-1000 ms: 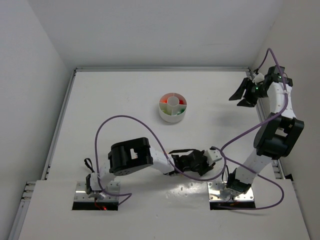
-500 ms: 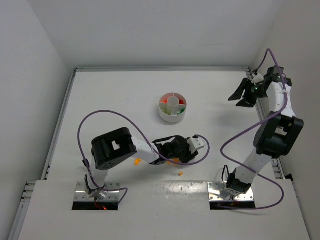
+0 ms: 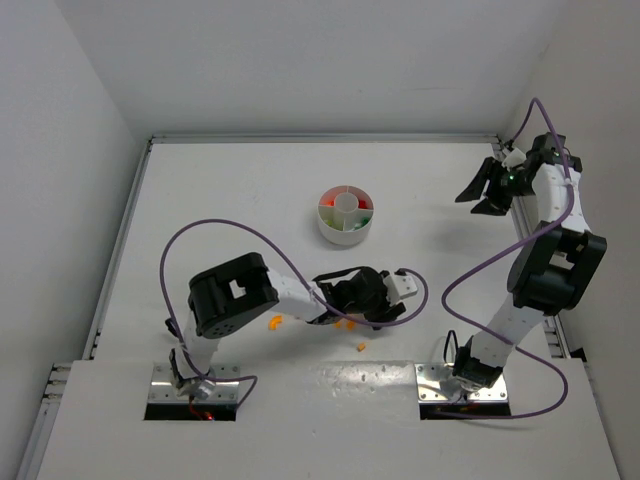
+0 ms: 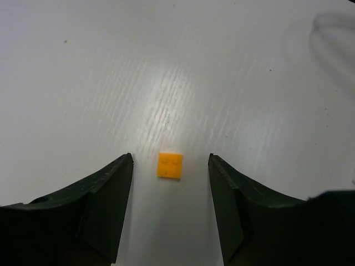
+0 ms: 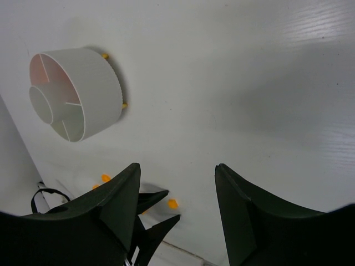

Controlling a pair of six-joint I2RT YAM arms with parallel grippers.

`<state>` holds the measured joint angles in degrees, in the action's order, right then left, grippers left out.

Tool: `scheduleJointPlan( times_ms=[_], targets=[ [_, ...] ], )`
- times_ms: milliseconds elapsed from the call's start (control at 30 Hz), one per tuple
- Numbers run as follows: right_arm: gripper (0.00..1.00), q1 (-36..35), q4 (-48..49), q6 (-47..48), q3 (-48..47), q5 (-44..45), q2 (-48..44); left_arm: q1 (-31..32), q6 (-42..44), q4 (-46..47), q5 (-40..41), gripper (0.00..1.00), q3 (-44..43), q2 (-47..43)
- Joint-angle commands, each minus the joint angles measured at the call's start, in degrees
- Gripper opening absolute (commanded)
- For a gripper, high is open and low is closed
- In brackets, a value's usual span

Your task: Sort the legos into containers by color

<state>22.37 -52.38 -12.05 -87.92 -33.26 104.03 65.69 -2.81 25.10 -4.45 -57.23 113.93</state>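
Working over the wide white desk (image 3: 250, 190), the left black-and-white robot arm (image 3: 235, 300) bends low across the near middle. The right black-and-white robot arm (image 3: 545, 260) is raised at the far right edge, well apart from the action. The small round white plastic dish (image 3: 346, 215), with inner walls and a central cup, sits beyond the left wrist, near it but not touching. Red pieces show in its back right wedge and green ones in its front right wedge; which wedge is for orange I cannot tell.

The left pincer (image 4: 171, 159) is open. Its two dark jaws stand on both sides of the tiny square orange plastic lego brick (image 4: 170, 165), which lies flat on the desk with studs up and touches neither jaw. This pincer holds nothing. The right pincer (image 5: 177, 166) is also spread open and empty, facing the dish from afar.

The step in hand seems to be picking up this brick. To do it well, I think the pincer should go lower until its tips reach the desk, keep the brick centred, and close slowly on two flat sides, because so small a piece can easily slide or flip away. The brick seems nearly square to the jaws, so the wrist need hardly turn. Other loose orange bricks (image 3: 361, 347) lie near on the desk.
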Motion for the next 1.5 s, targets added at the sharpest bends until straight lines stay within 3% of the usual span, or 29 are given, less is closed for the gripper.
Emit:
scheduleJointPlan(
  times_ms=[0,300,667,867,1100,1467],
  targets=[
    [0.57,-0.2,1.0,-0.4,-2.3,-1.3,-0.8,-1.4,0.3,-3.7,-1.6,0.62,-1.8,3.0],
    [0.57,-0.2,0.4,0.1,-2.8,-2.3,-0.3,-1.4,0.8,-4.4,-3.2,0.50,0.4,2.0],
    [0.57,-0.2,0.4,0.1,-2.8,-2.3,-0.3,-1.4,1.4,-5.1,-3.7,0.47,5.0,-2.0],
    [0.57,-0.2,0.4,0.1,-2.3,-2.3,-0.8,-1.4,1.4,-5.6,-3.7,0.53,1.7,0.8],
    [0.58,-0.2,0.4,0.6,-2.3,-2.3,-0.8,-1.4,2.0,-6.1,-4.3,0.53,-2.1,3.8],
    [0.58,-0.2,-0.1,0.6,-2.8,-2.3,-0.3,-1.4,4.3,-6.1,-7.1,0.25,3.3,-1.2]
  ],
)
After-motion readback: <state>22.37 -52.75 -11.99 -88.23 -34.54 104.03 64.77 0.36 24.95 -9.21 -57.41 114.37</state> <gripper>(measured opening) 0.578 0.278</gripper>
